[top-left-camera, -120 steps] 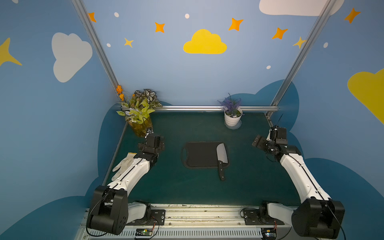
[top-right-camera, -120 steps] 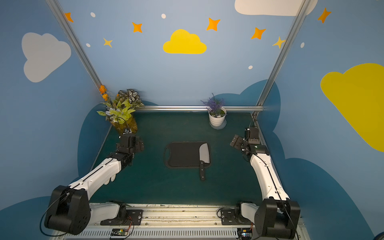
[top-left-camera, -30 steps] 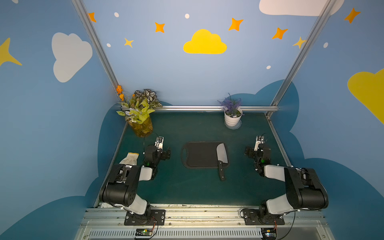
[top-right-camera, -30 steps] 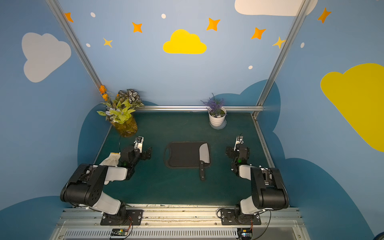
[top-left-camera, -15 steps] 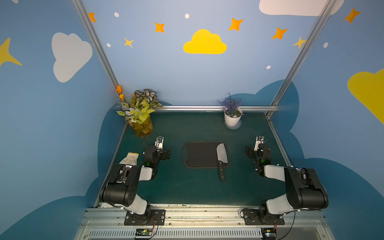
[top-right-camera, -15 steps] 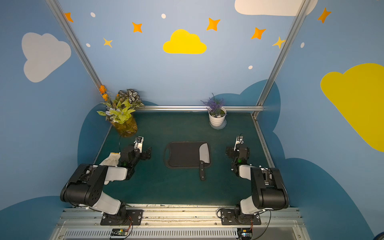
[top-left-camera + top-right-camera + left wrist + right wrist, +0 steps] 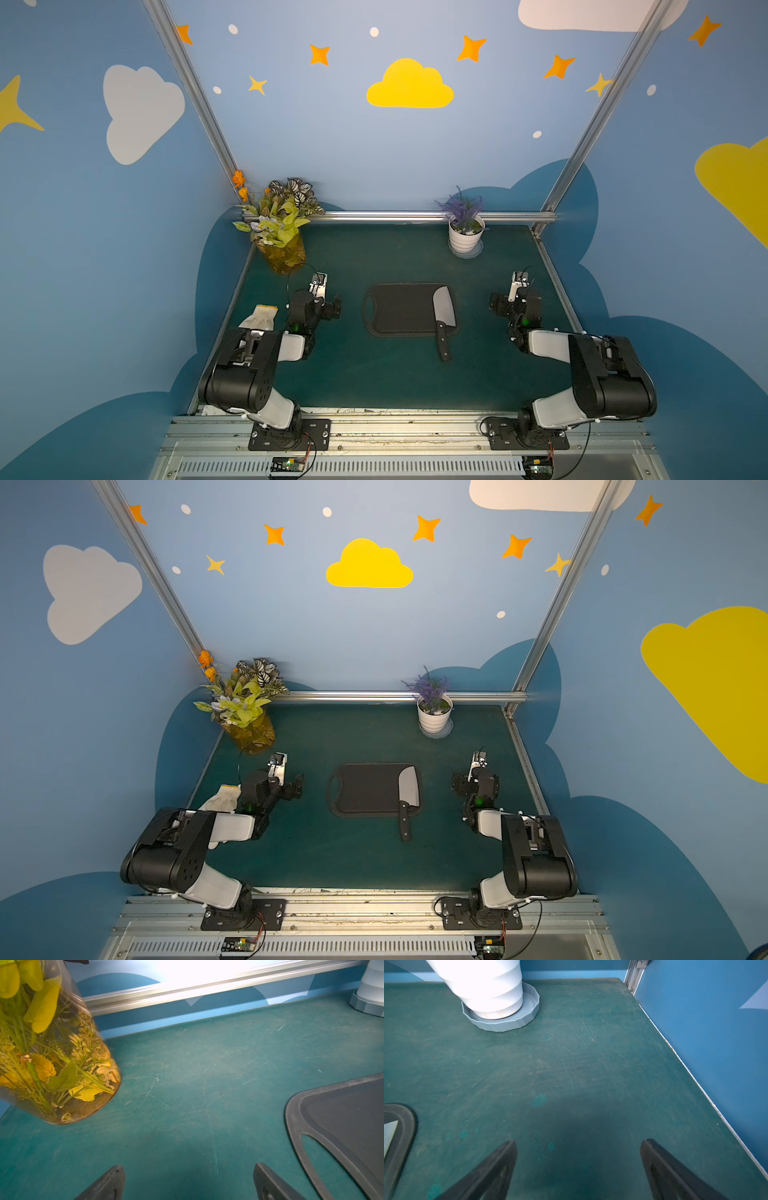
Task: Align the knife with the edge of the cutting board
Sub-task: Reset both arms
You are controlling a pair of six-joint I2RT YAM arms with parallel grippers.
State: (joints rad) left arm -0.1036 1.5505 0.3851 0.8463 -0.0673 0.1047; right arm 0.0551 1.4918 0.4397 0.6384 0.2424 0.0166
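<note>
The black cutting board (image 7: 395, 309) (image 7: 361, 789) lies flat in the middle of the green mat, with its handle slot to the left. The knife (image 7: 444, 309) (image 7: 409, 789) rests with its silver blade on the board along the right short edge. Its black handle sticks out over the front edge onto the mat. My left gripper (image 7: 328, 297) (image 7: 289, 776) (image 7: 189, 1169) sits low, left of the board, open and empty. My right gripper (image 7: 506, 291) (image 7: 467, 773) (image 7: 579, 1144) sits right of the board, open and empty. The wrist views show the board's slot end (image 7: 295, 1109), a board corner (image 7: 404, 1124) and a sliver of blade (image 7: 389, 1132).
A glass vase of yellow-green flowers (image 7: 282, 249) (image 7: 62, 1064) stands at the back left. A white pot with a purple plant (image 7: 465, 237) (image 7: 492, 987) stands at the back right. A white glove (image 7: 259, 318) lies by the left arm. Metal rails edge the mat.
Since four seconds ago both arms have folded back and lowered beside the board. Over the last second nothing has moved. Knife and board have stayed put.
</note>
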